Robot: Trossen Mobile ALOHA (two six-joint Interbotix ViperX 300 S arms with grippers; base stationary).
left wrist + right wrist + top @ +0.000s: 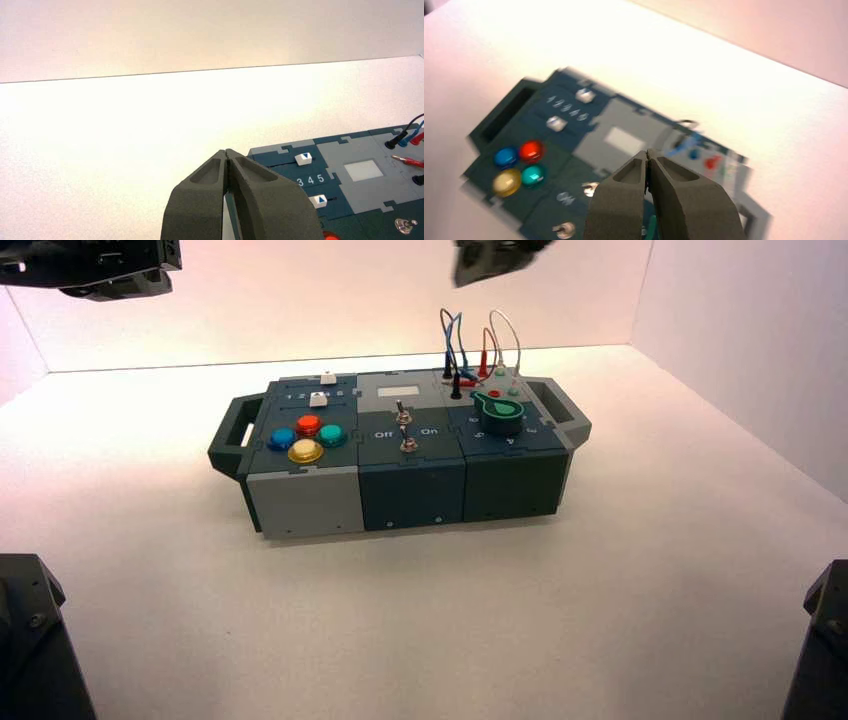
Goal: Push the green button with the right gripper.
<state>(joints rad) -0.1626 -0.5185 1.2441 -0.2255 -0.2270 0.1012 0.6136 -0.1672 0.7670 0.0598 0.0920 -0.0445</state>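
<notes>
The green button (332,435) is a small teal dome on the box's left section, beside the red (308,424), blue (282,437) and yellow (305,451) buttons. It also shows in the right wrist view (532,175). My right gripper (647,152) is shut and empty, high above the box's middle, well clear of the green button; in the high view it shows at the top edge (495,255). My left gripper (226,151) is shut and empty, held high at the far left (95,265).
The box (400,490) stands mid-table with handles at both ends. Two white sliders (319,398), two toggle switches (403,415), a dark green knob (502,409) and wires (470,345) sit on its top. White walls enclose the table.
</notes>
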